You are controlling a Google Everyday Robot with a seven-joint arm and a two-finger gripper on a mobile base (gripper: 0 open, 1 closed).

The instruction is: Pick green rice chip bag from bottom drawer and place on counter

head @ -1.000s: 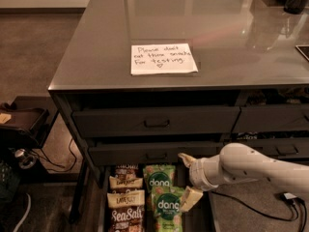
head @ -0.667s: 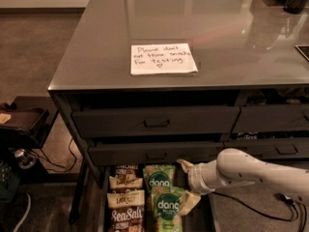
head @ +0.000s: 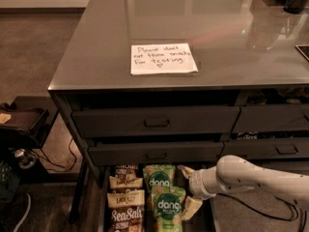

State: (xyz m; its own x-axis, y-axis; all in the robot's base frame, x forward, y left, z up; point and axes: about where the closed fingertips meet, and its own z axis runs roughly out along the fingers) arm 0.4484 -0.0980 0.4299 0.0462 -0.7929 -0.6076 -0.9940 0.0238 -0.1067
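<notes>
1. The glossy grey surface [head: 231, 47] is stretching across the cabinet top, carrying none of the snack bags.
2. The bottom drawer [head: 103, 204] is standing pulled out beneath two handled drawers [head: 155, 122], showing snack bags in two rows.
3. The white robot arm [head: 256, 178] is reaching in from the right, low over the drawer's right side.
4. A white handwritten paper note [head: 163, 59] is lying flat on the surface, near its front edge.
5. Two green rice chip bags are lying in the right row, a rear bag [head: 158, 177] and a front bag [head: 167, 208], with dark sea salt bags [head: 126, 214] in the row to their left.
6. The claw [head: 184, 192] is sitting just right of the green bags, spread wide and gripping nothing, with one finger [head: 185, 170] beside the rear bag and the other [head: 191, 208] against the front bag's right edge.
</notes>
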